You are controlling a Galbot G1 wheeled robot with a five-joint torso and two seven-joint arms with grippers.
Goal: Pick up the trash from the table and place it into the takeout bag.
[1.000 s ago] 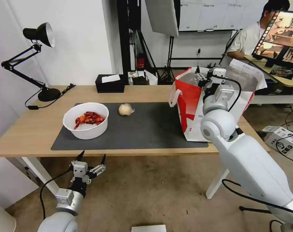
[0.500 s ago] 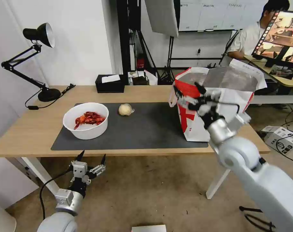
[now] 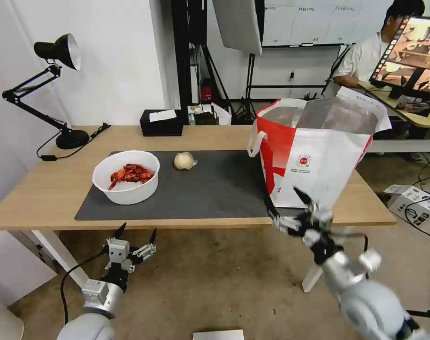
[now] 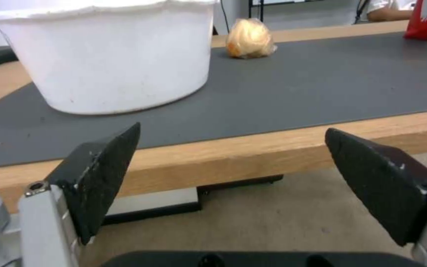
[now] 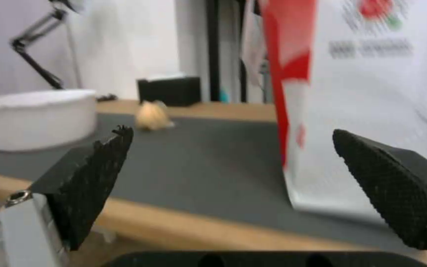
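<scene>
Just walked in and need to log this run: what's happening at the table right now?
A two-armed robot is clearing trash into the takeout bag, which stands open at the mat's right end. Neither gripper holds anything. The right gripper is open, low at the table's front edge in front of the bag. The left gripper is open at the edge, in front of the white bowl of crayfish shells. The beige lump sits on the mat beside the bowl.

The table [image 3: 49,189] is seen from above and in front by the head camera. From its front edge, both wrist cameras are aimed level across the mat [image 4: 322,85], where the bowl [image 5: 35,118] and lump [image 5: 152,115] are shared.
</scene>
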